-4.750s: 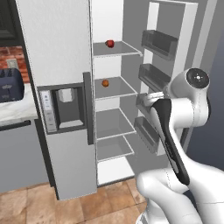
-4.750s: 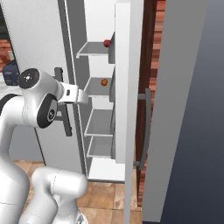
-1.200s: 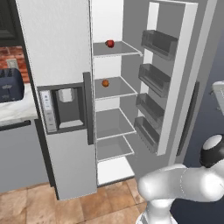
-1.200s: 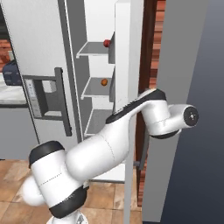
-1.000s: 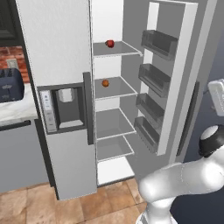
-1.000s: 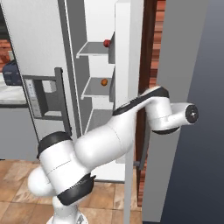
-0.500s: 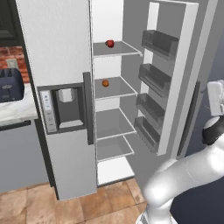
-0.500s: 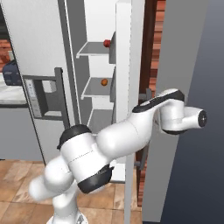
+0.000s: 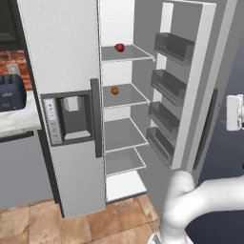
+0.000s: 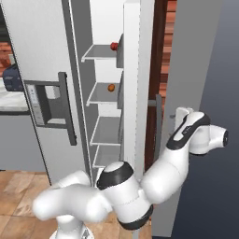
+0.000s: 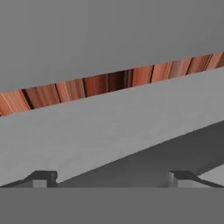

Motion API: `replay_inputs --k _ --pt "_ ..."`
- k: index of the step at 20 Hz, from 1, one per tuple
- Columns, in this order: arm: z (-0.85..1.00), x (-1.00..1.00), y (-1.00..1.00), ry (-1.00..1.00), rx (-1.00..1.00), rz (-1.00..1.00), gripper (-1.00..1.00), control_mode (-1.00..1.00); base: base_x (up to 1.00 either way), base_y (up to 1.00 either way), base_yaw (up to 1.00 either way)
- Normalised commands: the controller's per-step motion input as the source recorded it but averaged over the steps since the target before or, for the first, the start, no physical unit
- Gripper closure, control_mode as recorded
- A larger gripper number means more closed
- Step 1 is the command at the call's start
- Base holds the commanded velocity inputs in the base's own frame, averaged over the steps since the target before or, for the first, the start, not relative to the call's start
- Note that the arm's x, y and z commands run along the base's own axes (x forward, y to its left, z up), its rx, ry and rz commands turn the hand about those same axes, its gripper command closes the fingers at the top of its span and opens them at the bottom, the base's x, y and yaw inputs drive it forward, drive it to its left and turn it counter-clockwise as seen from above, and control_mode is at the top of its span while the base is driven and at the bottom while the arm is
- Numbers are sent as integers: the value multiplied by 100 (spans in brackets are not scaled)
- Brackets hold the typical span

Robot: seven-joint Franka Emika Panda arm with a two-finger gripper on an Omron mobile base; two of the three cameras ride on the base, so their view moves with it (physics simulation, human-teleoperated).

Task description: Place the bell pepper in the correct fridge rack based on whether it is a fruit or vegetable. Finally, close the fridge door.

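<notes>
One red bell pepper [image 9: 119,47] sits on the top fridge rack [image 9: 127,54]. One small orange fruit [image 9: 114,90] sits on the shelf below it. The fridge door [image 9: 188,86] stands wide open, with four dark bins [image 9: 173,47] inside. The two fingers [image 11: 43,178] are spread far apart, holding nothing, close to the door's outer side.
</notes>
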Motion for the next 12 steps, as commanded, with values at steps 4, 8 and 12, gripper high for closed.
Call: replay_inputs --k 4,8,12 --pt "-31 37 0 0 8 1 -100 -100 0 0 0" --pt "-9 52 0 0 8 0 -100 -100 0 0 0" --pt "-6 46 2 6 2 0 -100 -100 0 0 0"
